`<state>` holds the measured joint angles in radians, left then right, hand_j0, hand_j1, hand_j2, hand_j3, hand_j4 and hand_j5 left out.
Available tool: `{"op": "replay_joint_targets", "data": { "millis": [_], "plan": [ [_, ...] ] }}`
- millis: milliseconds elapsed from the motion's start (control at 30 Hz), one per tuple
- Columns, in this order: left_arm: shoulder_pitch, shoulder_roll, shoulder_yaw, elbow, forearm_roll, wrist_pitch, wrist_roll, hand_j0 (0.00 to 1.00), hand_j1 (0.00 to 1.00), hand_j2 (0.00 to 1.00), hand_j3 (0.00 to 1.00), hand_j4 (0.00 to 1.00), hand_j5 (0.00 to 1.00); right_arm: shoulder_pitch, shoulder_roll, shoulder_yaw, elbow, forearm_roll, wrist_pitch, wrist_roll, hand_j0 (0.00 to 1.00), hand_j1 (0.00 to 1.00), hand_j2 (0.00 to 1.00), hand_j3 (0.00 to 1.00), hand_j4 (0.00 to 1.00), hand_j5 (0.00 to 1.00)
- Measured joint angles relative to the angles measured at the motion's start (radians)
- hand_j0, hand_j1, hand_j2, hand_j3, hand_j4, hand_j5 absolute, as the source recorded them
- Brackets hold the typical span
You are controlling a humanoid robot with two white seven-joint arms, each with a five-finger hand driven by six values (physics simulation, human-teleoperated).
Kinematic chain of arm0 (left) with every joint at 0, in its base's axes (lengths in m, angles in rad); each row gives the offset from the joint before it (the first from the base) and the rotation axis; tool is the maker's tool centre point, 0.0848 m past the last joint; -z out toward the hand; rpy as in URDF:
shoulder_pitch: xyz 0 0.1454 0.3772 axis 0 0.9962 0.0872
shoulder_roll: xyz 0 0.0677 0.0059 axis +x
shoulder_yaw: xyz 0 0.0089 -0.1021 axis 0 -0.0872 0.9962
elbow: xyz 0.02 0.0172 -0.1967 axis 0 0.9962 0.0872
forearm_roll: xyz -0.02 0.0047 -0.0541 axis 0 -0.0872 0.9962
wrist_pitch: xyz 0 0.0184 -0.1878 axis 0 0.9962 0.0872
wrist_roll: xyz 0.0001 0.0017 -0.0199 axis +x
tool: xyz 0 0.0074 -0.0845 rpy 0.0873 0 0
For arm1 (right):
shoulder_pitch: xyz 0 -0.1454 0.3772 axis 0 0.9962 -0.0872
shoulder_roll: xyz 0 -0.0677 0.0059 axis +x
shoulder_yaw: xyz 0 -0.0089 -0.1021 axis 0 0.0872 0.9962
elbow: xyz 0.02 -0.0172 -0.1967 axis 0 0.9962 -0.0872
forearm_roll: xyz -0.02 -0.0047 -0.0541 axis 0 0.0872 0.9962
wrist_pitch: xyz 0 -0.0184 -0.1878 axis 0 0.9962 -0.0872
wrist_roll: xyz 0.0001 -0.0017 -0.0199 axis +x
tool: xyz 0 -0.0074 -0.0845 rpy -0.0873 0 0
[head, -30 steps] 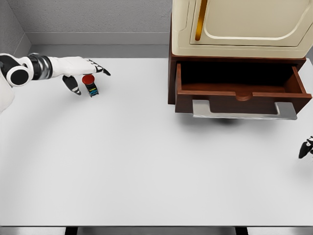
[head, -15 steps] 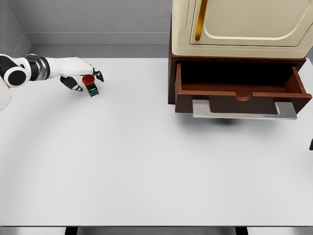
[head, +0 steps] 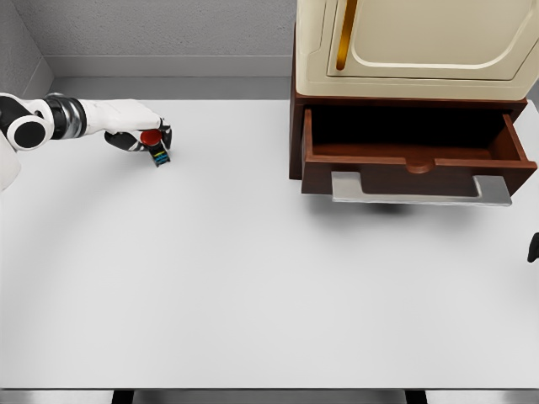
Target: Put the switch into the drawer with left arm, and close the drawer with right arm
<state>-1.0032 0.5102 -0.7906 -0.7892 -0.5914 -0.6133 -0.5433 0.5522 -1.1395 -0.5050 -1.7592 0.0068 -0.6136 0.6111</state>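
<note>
The switch (head: pixel 155 146), a small dark box with a red round button on top, stands on the white table at the far left. My left hand (head: pixel 145 133) comes in from the left edge and its fingers are curled around the switch, thumb on the near side. The brown drawer (head: pixel 413 156) is pulled open under the cream cabinet (head: pixel 413 46) at the upper right; its inside looks bare and a grey handle (head: pixel 421 189) runs along its front. Only a dark tip of my right hand (head: pixel 534 249) shows at the right edge.
The white table (head: pixel 253 278) spreads wide between the switch and the drawer. A grey wall runs along the back.
My left hand's fingers have gone from spread above the switch to curled around it. The right hand has slid further out past the right edge.
</note>
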Motion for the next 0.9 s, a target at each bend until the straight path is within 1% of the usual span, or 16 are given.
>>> {"op": "replay_joint_targets", "data": {
  "millis": [33, 167, 300, 367, 433, 500, 667, 767, 900],
  "plan": [
    [0.000, 0.000, 0.000, -0.001, 0.000, 0.000, 0.000, 0.41, 0.41, 0.41, 0.41, 0.41, 0.41, 0.000, -0.001, 0.000, 0.000, 0.000, 0.000, 0.000, 0.44, 0.44, 0.44, 0.44, 0.44, 0.44],
    [-0.003, 0.007, 0.000, -0.010, 0.003, 0.000, 0.000, 0.39, 0.39, 0.39, 0.39, 0.39, 0.39, -0.002, -0.010, -0.001, 0.000, -0.024, 0.000, 0.000, 0.45, 0.45, 0.45, 0.45, 0.45, 0.45],
    [-0.026, 0.038, 0.001, -0.068, 0.007, 0.000, 0.000, 0.38, 0.38, 0.38, 0.38, 0.38, 0.38, -0.002, -0.014, -0.001, 0.000, -0.038, 0.000, 0.000, 0.44, 0.44, 0.44, 0.44, 0.44, 0.44],
    [-0.026, 0.049, 0.001, -0.105, 0.008, -0.001, 0.000, 0.37, 0.37, 0.37, 0.37, 0.37, 0.37, -0.006, -0.016, -0.002, 0.000, -0.041, 0.000, 0.000, 0.44, 0.44, 0.44, 0.44, 0.44, 0.44],
    [-0.043, 0.055, 0.002, -0.144, 0.021, 0.000, 0.000, 0.36, 0.36, 0.36, 0.36, 0.36, 0.36, -0.006, -0.017, -0.002, 0.000, -0.045, 0.000, 0.000, 0.44, 0.44, 0.44, 0.44, 0.44, 0.44],
    [-0.048, 0.058, 0.002, -0.188, 0.031, 0.000, 0.000, 0.35, 0.35, 0.35, 0.35, 0.35, 0.35, -0.006, -0.017, -0.003, 0.000, -0.047, 0.000, 0.000, 0.44, 0.44, 0.44, 0.44, 0.44, 0.44],
    [-0.072, 0.063, 0.002, -0.284, 0.088, -0.001, -0.003, 0.35, 0.35, 0.35, 0.35, 0.35, 0.35, -0.003, -0.026, -0.001, -0.001, -0.050, 0.000, 0.000, 0.44, 0.44, 0.44, 0.44, 0.44, 0.44],
    [-0.074, 0.077, 0.002, -0.373, 0.122, -0.001, -0.003, 0.35, 0.35, 0.35, 0.35, 0.35, 0.35, 0.000, -0.031, 0.001, -0.001, -0.050, 0.000, 0.000, 0.44, 0.44, 0.44, 0.44, 0.44, 0.44],
    [-0.074, 0.103, 0.001, -0.548, 0.149, -0.001, -0.002, 0.35, 0.35, 0.35, 0.35, 0.35, 0.35, -0.006, -0.052, 0.005, -0.001, -0.050, 0.000, 0.000, 0.44, 0.44, 0.44, 0.44, 0.44, 0.44]
  ]
}}
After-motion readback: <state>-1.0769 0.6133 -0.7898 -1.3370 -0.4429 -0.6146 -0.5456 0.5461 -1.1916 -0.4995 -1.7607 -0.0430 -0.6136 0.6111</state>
